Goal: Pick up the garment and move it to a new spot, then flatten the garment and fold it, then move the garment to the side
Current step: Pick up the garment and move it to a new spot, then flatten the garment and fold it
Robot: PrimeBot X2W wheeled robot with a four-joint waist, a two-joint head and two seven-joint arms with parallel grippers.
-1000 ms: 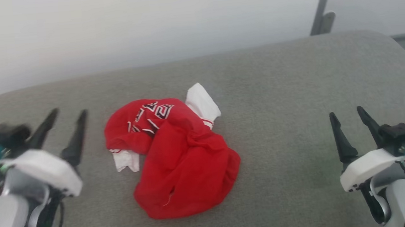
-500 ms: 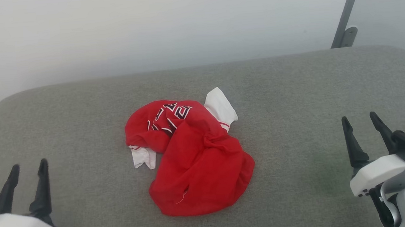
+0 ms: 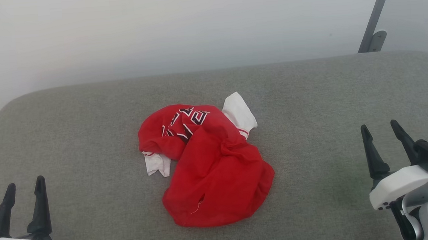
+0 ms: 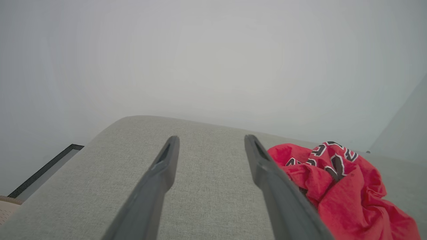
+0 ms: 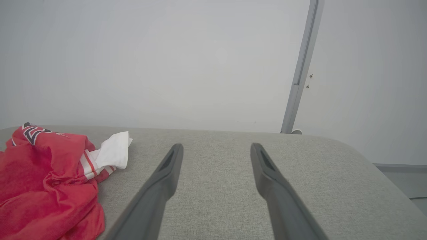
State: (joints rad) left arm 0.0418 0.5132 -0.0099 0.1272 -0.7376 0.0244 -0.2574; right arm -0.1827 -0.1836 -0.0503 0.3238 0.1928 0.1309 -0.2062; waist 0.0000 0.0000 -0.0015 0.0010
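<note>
Both claws are spread wide and empty: the left claw (image 3: 26,182) at the near left of the grey fabric-covered worktop (image 3: 86,125), the right claw (image 3: 378,124) at its near right, each well apart from the red jersey (image 3: 210,173). It lies crumpled mid-worktop, white sleeves poking out. I judge nothing done yet: pickup, move, flattening, folding and setting aside are all left.

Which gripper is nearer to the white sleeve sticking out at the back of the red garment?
Right. The right gripper is off to that sleeve's right; the left gripper is across the whole garment, nearer the robot.
</note>
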